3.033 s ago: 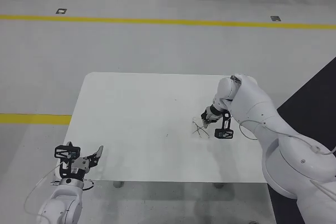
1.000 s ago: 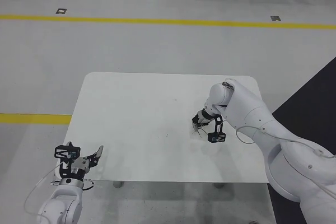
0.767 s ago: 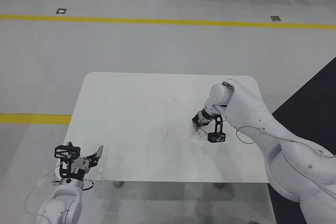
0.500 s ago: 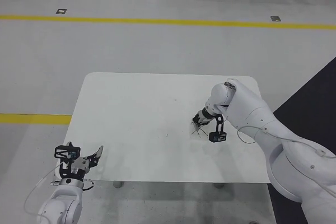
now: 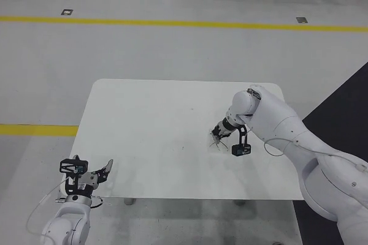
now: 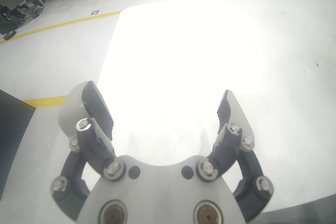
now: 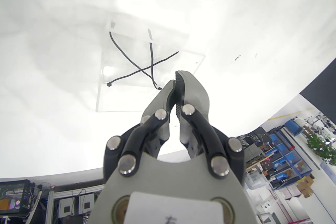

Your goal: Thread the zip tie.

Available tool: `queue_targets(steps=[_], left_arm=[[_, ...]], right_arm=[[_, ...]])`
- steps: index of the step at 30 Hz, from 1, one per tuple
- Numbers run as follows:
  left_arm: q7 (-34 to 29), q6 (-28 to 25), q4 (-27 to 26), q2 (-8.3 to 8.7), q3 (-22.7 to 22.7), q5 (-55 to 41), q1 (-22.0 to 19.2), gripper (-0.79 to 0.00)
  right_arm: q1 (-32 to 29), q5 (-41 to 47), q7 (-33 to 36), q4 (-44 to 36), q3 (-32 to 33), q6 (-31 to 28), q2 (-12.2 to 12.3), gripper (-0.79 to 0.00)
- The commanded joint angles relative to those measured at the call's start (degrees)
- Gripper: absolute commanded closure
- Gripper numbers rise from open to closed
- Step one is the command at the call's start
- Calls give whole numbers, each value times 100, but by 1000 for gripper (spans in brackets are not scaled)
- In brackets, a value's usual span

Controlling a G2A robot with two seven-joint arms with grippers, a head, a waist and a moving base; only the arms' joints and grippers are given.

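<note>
Fingers together, my right gripper [image 7: 175, 76] hangs at one end of three thin black plastic zip ties [image 7: 141, 68], crossed on a clear flat sheet [image 7: 183, 51] on the white table's [image 5: 147, 122] right side, probably lining up a pinch. My left gripper [image 6: 162, 109] hangs spread apart at the near left corner, out of the way.

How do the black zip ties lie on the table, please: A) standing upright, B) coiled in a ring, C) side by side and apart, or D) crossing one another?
D: in the right wrist view the zip ties overlap in a cross just ahead of the right hand.
</note>
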Motion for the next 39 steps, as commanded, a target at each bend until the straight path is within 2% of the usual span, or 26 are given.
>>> queue_targets(steps=[1, 2, 7, 19, 22, 39], left_arm=[[0, 0, 0, 0, 0, 0, 0, -785], [0, 0, 0, 0, 0, 0, 0, -785], [0, 0, 0, 0, 0, 0, 0, -785], [0, 0, 0, 0, 0, 0, 0, -785], [0, 0, 0, 0, 0, 0, 0, -785], [0, 0, 0, 0, 0, 0, 0, -785]], right_arm=[[-28, 1, -25, -29, 2, -72, 0, 0], [-28, 1, -6, -34, 2, -95, 0, -49], [-61, 1, -36, 24, 2, -115, 12, -89], [-93, 1, 80, 105, 2, -346, -55, -123], [-104, 1, 130, 165, 2, -432, -104, -197], [-146, 1, 237, 574, 2, -660, -376, -209]])
